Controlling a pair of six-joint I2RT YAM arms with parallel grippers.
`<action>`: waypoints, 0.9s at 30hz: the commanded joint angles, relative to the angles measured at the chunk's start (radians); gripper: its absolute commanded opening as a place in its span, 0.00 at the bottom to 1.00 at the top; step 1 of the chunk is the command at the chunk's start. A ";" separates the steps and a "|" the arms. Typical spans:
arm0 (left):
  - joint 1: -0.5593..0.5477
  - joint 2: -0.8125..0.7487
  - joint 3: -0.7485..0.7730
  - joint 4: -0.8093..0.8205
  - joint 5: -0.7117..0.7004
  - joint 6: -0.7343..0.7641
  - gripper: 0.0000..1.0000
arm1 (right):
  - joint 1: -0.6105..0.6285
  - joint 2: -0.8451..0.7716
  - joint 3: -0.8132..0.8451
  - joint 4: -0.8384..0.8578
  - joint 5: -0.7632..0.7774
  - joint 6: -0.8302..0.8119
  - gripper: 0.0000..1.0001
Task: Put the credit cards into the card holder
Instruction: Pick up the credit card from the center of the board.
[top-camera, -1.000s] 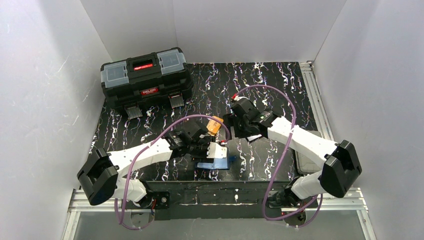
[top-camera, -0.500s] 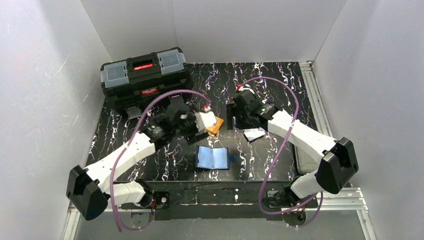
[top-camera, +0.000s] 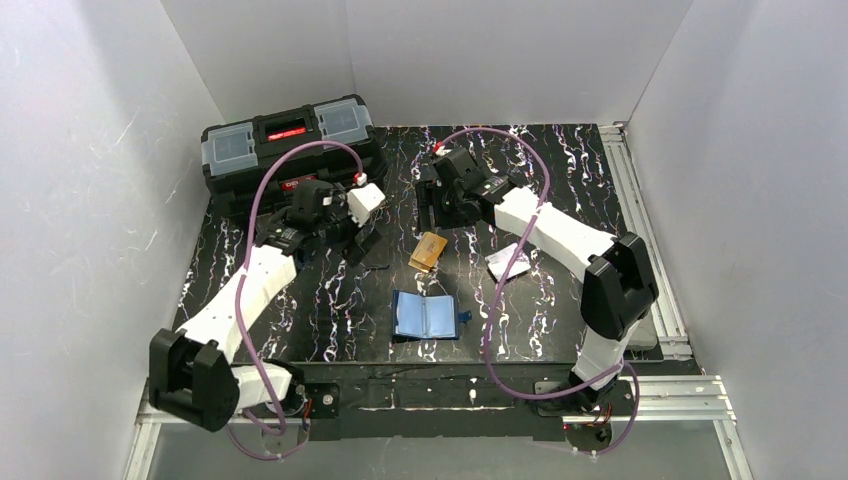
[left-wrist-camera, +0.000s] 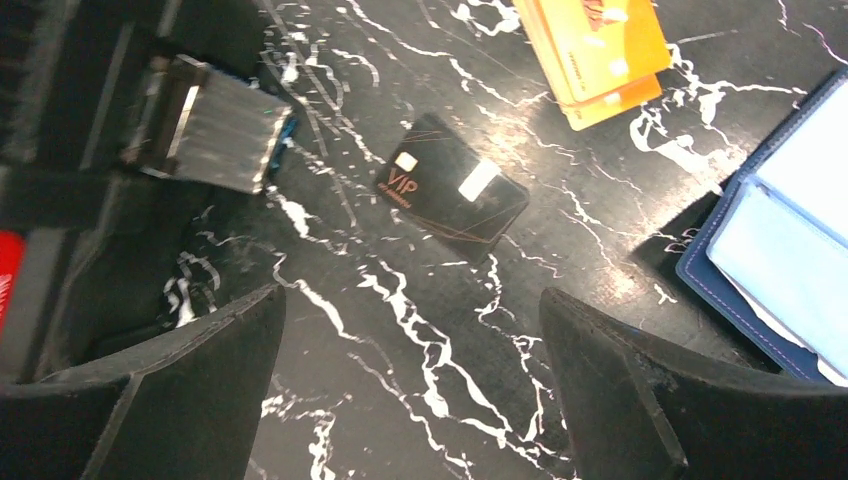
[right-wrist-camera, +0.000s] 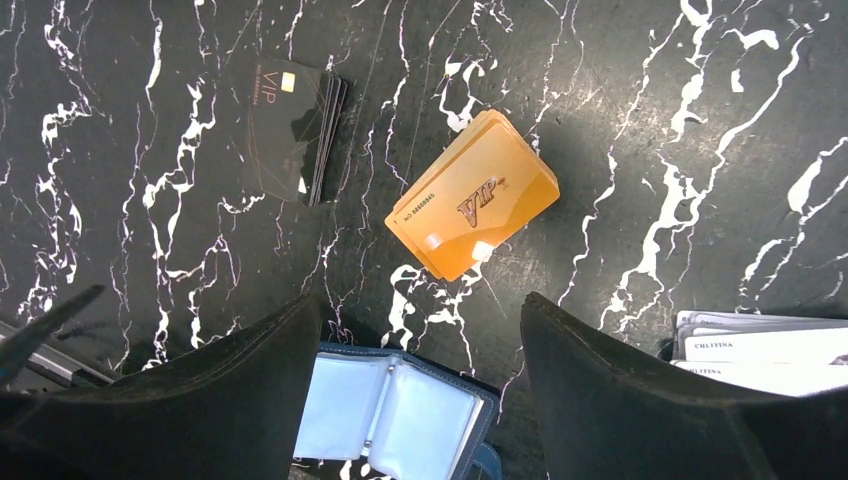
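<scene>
The navy card holder (top-camera: 427, 316) lies open on the table, light blue pockets up; it also shows in the right wrist view (right-wrist-camera: 390, 410) and at the right edge of the left wrist view (left-wrist-camera: 790, 250). A small stack of orange cards (top-camera: 428, 250) (right-wrist-camera: 472, 195) (left-wrist-camera: 595, 45) lies just behind it. Whitish cards (top-camera: 508, 263) (right-wrist-camera: 760, 350) lie to the right. Black VIP cards (left-wrist-camera: 452, 187) (right-wrist-camera: 285, 125) lie left of the orange stack. My left gripper (top-camera: 352, 232) (left-wrist-camera: 415, 400) is open and empty above the table near the toolbox. My right gripper (top-camera: 430, 212) (right-wrist-camera: 420, 360) is open and empty, behind the orange stack.
A big black toolbox (top-camera: 290, 155) with clear grey lids stands at the back left; its metal latch (left-wrist-camera: 215, 125) shows close to my left gripper. White walls enclose the table on three sides. A metal rail (top-camera: 640, 220) runs along the right edge.
Both arms have drawn back from the middle toward the rear. My left gripper moved up-left away from the orange cards, which now lie on the table. My right gripper shifted left.
</scene>
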 joint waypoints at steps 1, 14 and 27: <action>0.002 0.082 0.003 0.044 0.119 0.049 0.98 | -0.034 0.008 -0.011 0.054 -0.097 0.019 0.78; 0.085 0.325 -0.008 0.204 0.122 0.125 0.92 | -0.037 0.256 0.238 0.103 -0.332 0.002 0.73; 0.114 0.425 -0.068 0.363 0.193 0.237 0.84 | -0.062 0.495 0.400 0.163 -0.487 0.081 0.66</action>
